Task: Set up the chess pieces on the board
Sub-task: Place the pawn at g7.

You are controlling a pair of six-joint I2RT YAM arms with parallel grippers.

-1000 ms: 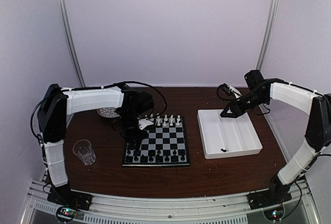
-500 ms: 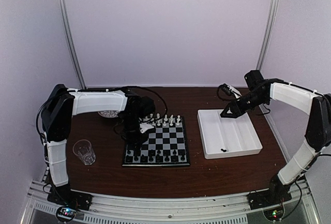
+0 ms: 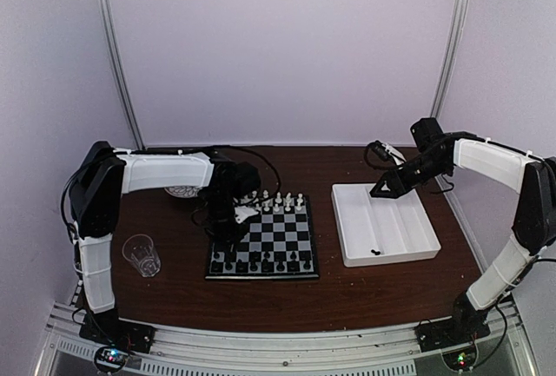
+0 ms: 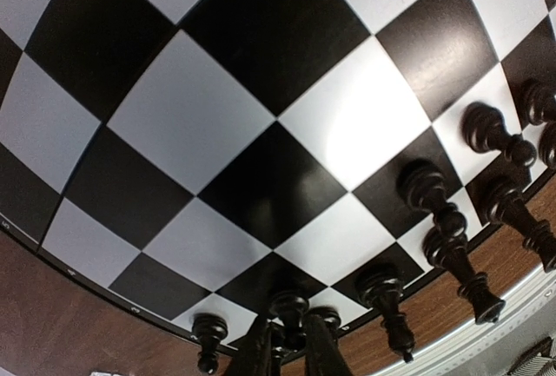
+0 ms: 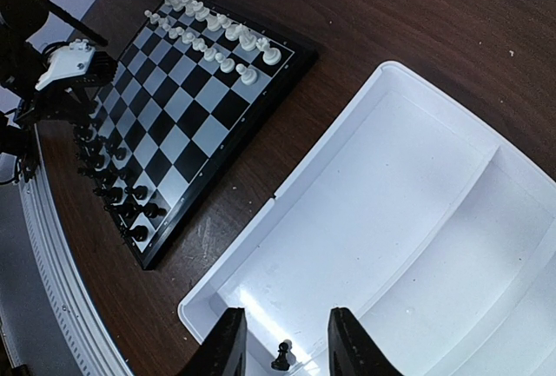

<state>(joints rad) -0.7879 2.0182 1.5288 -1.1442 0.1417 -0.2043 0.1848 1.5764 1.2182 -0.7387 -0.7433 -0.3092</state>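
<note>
The board (image 3: pixel 276 233) lies at the table's middle, with white chess pieces (image 3: pixel 278 201) along its far rows and black chess pieces (image 3: pixel 261 263) along its near rows. My left gripper (image 3: pixel 228 235) is down over the board's near-left part. In the left wrist view the gripper (image 4: pixel 288 341) is slightly open around a black piece (image 4: pixel 292 308) that stands at the board's (image 4: pixel 226 107) near edge, among other black pieces (image 4: pixel 443 220). My right gripper (image 3: pixel 382 188) hovers open and empty over the white tray (image 3: pixel 408 220). One black pawn (image 5: pixel 281 356) lies in the tray between the open fingers (image 5: pixel 228 341).
A clear plastic cup (image 3: pixel 142 254) stands near the left arm. A round patterned plate (image 3: pixel 181 190) lies behind the left arm, partly hidden. The tray (image 5: pixel 417 185) sits right of the board (image 5: pixel 187 124), with brown table between them.
My left arm has drawn its elbow in slightly and the gripper has come down a little over the board's near-left corner. The right arm has not moved.
</note>
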